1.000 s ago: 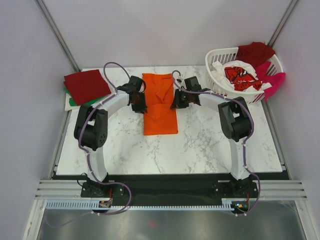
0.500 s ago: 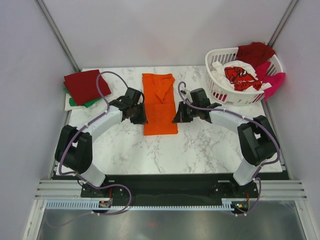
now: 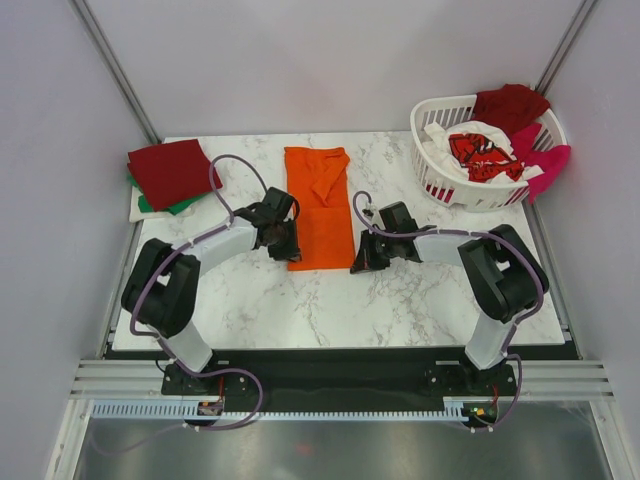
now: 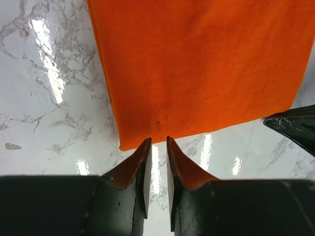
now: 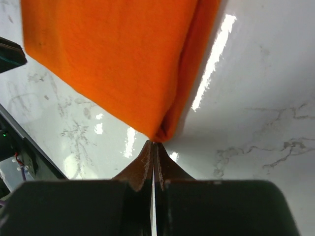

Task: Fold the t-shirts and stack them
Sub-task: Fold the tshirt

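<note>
The bright orange t-shirt (image 3: 320,205) lies folded into a long strip mid-table; it also fills the left wrist view (image 4: 197,64) and the right wrist view (image 5: 113,64). My left gripper (image 3: 287,252) sits at the strip's near left corner, jaws a narrow gap apart with only table between them (image 4: 157,142). My right gripper (image 3: 358,266) is at the near right corner, jaws closed together, tips just touching the cloth's corner fold (image 5: 153,143). A folded dark red shirt (image 3: 172,170) lies on a green one (image 3: 158,205) at the far left.
The white slatted basket (image 3: 440,175) at the far right holds a white shirt with red print (image 3: 478,150), a dark red one (image 3: 510,103) and a magenta one (image 3: 548,160) hanging over its rim. The marble table (image 3: 400,300) ends at a black strip near the arm bases.
Both grippers have moved down along the orange strip's sides, from near its middle to its near corners. The shirt itself has kept its place.
</note>
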Tool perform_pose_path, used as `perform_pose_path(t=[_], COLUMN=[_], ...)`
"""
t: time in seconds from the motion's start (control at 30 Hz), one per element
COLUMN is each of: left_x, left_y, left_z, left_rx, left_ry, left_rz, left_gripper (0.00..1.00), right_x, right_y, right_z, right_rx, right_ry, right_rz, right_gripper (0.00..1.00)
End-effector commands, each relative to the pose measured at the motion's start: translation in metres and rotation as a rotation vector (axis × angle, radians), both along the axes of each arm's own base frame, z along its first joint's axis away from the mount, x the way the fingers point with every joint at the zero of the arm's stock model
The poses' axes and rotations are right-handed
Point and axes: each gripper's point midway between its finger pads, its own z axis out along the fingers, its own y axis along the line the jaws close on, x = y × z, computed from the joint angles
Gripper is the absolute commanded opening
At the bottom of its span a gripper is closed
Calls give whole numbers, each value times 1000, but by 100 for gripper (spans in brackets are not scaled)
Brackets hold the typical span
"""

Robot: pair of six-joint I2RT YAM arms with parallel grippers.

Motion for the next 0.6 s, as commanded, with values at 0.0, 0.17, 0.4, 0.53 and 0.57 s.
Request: perform_pose_path(t=[0.0, 0.17, 0.4, 0.53, 0.57], left_x=[6, 2, -11, -13, -13], left_y=[2, 10, 19, 19, 18], left_z=[-10, -24, -45, -48, -47], left_rx=[15, 56, 91, 89, 85], left_ry=[-12, 7, 43, 48, 48], left_rz=[35, 33, 31, 30, 29], left_gripper=[25, 24, 24, 23, 23], right_x=[0, -12, -24, -19, -17], right_y=[-4, -10, 2, 12, 14], right_z=[-16, -32, 10, 45, 49], right_rx=[-19, -40, 71, 145, 155], right_ry=[-20, 19, -23, -79, -85], right_rz=[17, 25, 88, 109, 110], right_gripper=[0, 0, 0, 0, 0])
